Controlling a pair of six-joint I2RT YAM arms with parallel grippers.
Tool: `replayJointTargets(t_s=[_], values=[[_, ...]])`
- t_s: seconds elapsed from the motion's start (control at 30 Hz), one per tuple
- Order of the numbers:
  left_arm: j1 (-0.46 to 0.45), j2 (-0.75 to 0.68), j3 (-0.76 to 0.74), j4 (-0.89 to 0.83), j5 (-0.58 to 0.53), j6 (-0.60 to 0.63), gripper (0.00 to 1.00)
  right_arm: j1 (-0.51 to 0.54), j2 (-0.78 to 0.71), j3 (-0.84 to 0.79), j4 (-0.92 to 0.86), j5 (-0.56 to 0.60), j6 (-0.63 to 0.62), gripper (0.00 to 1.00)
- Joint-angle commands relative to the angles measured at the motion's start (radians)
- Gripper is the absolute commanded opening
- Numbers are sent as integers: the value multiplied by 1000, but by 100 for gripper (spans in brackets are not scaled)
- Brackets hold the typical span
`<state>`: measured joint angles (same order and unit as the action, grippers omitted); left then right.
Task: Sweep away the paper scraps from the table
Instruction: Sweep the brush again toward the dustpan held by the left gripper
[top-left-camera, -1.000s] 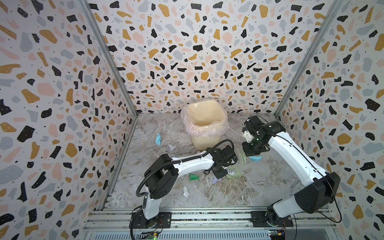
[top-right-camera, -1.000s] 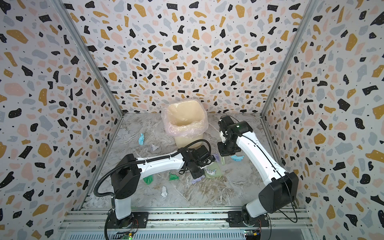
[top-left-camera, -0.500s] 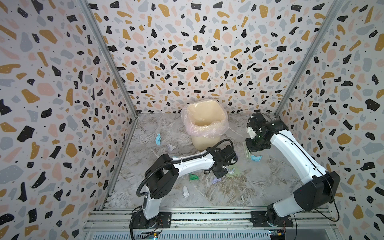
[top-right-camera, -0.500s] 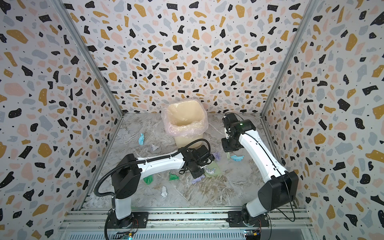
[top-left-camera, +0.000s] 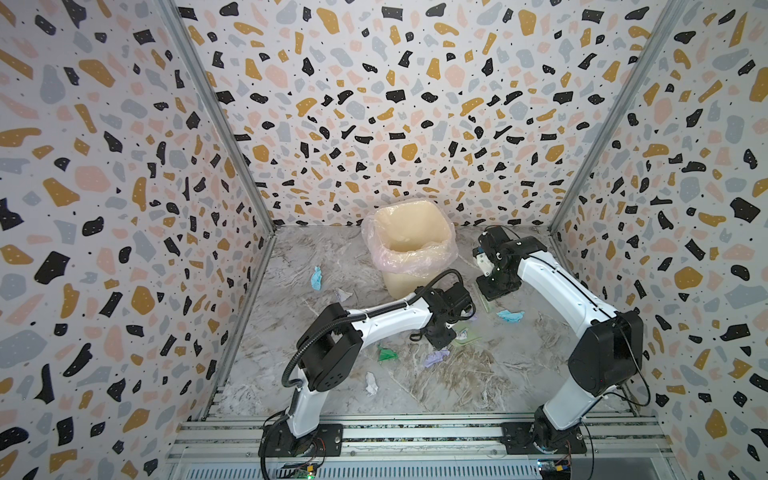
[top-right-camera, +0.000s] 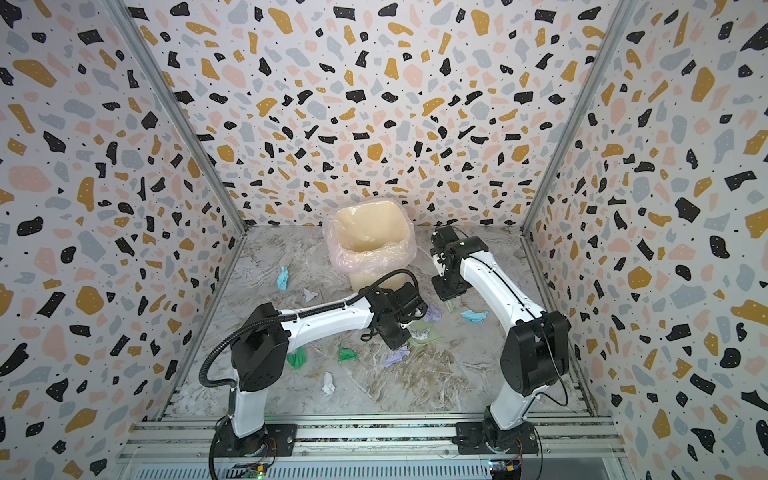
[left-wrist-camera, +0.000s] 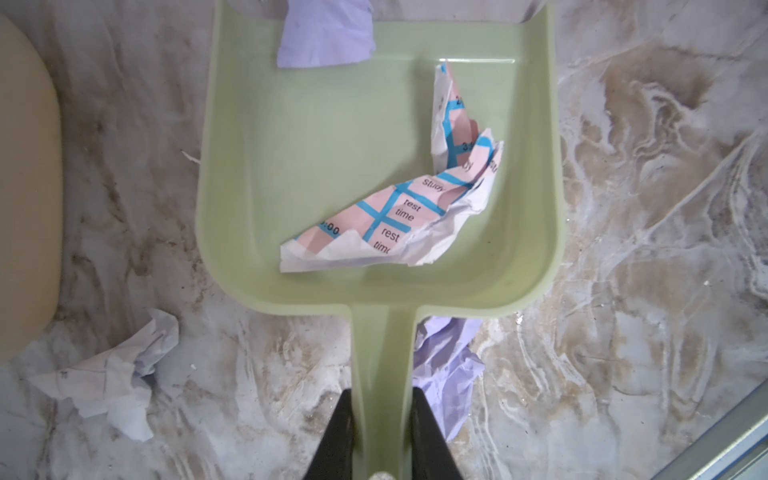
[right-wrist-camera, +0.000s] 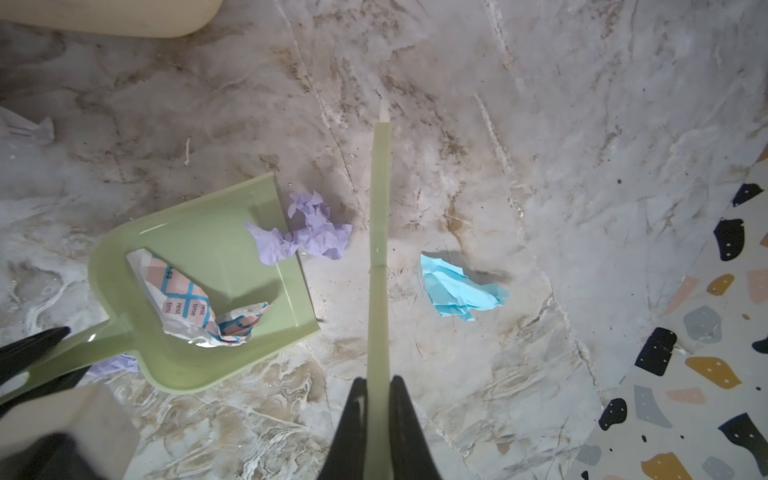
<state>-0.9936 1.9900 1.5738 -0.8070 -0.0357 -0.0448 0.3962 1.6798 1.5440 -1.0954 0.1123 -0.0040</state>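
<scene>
The left pincer (left-wrist-camera: 381, 409) is clamped on the flat handle of the one pale green plastic dustpan (left-wrist-camera: 332, 166). The right pincer (right-wrist-camera: 377, 401) is closed tight on the handle of the one thin pale green brush (right-wrist-camera: 380, 249), seen edge-on.

One crumpled printed pink-and-blue scrap (left-wrist-camera: 395, 216) lies inside the dustpan, and one crumpled lilac scrap (left-wrist-camera: 326, 37) straddles its open lip. The other small crumpled paper scraps (top-right-camera: 328, 383) lie loose on the grey-white marble-patterned tabletop (top-right-camera: 436, 382).

A top view gives nine in all: two light blue, two green, two lilac, two whitish, one printed. The green scrap (top-right-camera: 296, 358) beside the left arm's elbow shows there; neither wrist view takes it in. Both wrist views let the words "rest time" be read. The right wrist view shows a light blue scrap (right-wrist-camera: 457, 286) just beside the brush, not touching.

One cream bin with a pink liner (top-right-camera: 374, 226) stands at the back.
</scene>
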Motion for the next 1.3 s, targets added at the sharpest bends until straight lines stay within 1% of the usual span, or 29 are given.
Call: replayJointTargets(t_s=[0.0, 0.2, 0.43, 0.5, 0.6, 0.63, 0.73, 0.93, 1.07, 1.27], values=[[6, 7, 12, -17, 4, -11, 0, 27, -12, -7, -5, -34, -37, 0], [10, 13, 5, -6, 3, -9, 0, 80, -23, -21, -26, -97, -38, 0], [10, 0, -25, 20, -9, -4, 0, 126, -61, 4, -58, -159, -16, 0], [10, -9, -43, 39, -16, -5, 0, 133, -73, 11, -69, -157, -6, 0], [10, -19, -61, 60, -21, -9, 0, 128, -89, 26, -85, -99, 19, 0], [9, -23, -66, 66, -23, -10, 0, 122, -92, 32, -92, -75, 29, 0], [9, -45, -86, 99, -28, -12, 0, 94, -111, 42, -87, -54, 49, 0], [9, -124, -143, 186, -52, -23, 0, 38, -171, 51, -56, -66, 82, 0], [10, -184, -182, 235, -65, -32, 0, -17, -226, 45, -26, -98, 104, 0], [4, -275, -232, 262, -72, -44, 0, -90, -299, 32, 8, -161, 125, 0]])
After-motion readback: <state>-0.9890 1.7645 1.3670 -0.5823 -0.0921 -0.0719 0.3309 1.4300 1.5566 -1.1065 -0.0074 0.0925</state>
